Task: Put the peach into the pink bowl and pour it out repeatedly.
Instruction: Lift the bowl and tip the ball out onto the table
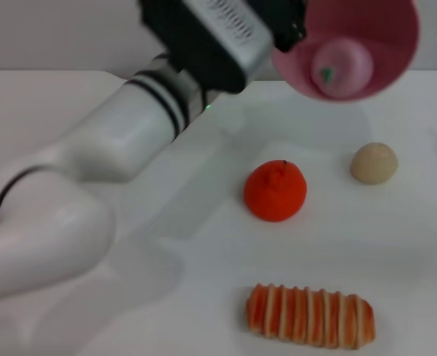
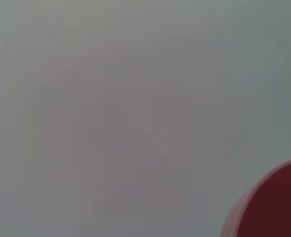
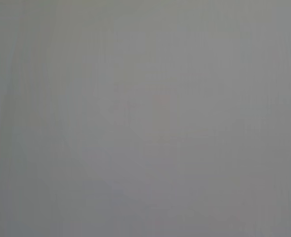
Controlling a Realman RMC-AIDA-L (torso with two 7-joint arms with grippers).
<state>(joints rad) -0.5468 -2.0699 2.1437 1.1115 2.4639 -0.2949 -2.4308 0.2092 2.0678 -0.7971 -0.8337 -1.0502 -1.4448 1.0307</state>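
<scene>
Aloft, the left gripper's [image 1: 288,33] jaws pinch the tilted pink bowl [image 1: 385,30], the peach [image 1: 343,68] inside.

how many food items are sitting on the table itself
3: an orange-red fruit at centre, a beige ball to its right, a striped bread roll nearest the robot.

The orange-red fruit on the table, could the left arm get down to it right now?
Probably not yet: the left gripper is up high holding the tilted pink bowl with the peach inside. Nothing covers the orange-red fruit itself.
</scene>
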